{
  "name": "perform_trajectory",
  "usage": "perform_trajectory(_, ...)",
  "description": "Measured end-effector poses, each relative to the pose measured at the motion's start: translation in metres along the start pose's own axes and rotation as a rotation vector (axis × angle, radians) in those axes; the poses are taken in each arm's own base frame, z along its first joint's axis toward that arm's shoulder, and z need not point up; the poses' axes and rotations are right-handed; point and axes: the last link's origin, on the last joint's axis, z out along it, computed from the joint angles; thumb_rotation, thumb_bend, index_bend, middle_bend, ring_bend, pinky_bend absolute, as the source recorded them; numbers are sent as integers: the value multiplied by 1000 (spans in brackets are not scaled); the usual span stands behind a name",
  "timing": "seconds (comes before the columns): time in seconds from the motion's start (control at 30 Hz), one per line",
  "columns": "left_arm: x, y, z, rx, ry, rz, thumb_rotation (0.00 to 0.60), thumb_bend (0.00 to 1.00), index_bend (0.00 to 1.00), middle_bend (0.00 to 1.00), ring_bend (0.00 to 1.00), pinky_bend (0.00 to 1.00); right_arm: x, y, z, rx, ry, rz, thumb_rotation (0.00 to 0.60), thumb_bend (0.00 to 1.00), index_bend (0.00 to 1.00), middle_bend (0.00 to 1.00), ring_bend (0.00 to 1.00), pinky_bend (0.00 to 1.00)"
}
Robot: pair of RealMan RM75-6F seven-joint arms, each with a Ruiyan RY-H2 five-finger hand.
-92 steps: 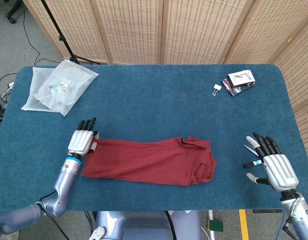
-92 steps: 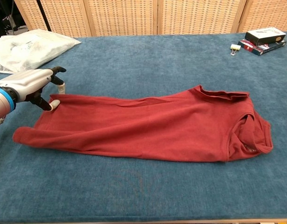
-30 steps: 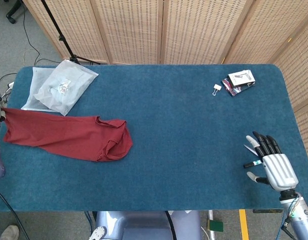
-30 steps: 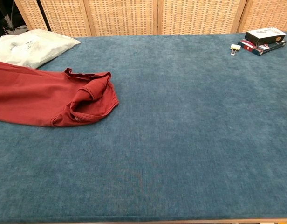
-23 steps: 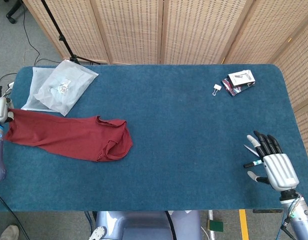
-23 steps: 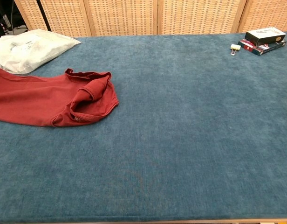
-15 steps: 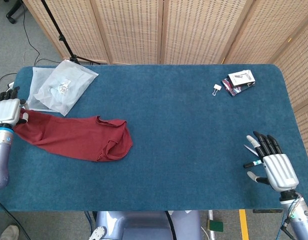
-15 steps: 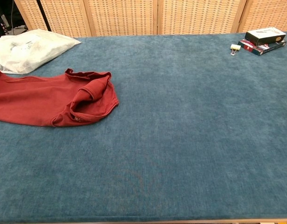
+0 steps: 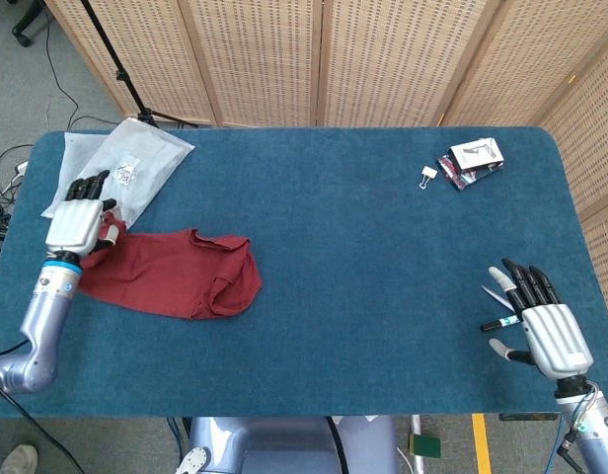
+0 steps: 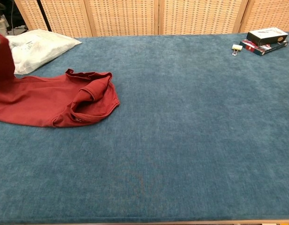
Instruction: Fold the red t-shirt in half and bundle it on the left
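the red t-shirt, lying lengthwise left to right with its collar rightward, is gripped and lifted at its left end by the left hand, while the right hand is held spread and empty.

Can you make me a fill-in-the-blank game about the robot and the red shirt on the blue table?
1. The left hand holds one end of the ____ t-shirt.
2. The right hand holds ____.
3. The t-shirt lies on the ____ side of the table.
4. The binder clip sits beside a small ____.

Missing words: red; nothing; left; box
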Motion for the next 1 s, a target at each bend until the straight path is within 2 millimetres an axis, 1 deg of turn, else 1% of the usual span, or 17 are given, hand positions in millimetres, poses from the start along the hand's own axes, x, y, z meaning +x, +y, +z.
perform_trajectory(0.3,-23,60,6,-103,13,2,600,582,858,0,0,0,3,2,0,-1,6,17,600,0,0,0,0,0)
perform_trajectory(0.43,-30,79,8,-133,18,26,600,582,858,0,0,0,5,3,0,-2,9,24,600,0,0,0,0,0)
perform_trajectory(0.63,-42,103,11,-159,11,48,600,582,858,0,0,0,7,4,0,-2,11,35,600,0,0,0,0,0)
perform_trajectory(1.0,-57,133,14,-199,0,82,600,581,858,0,0,0,8,5,1,-2,9,45,600,0,0,0,0,0)
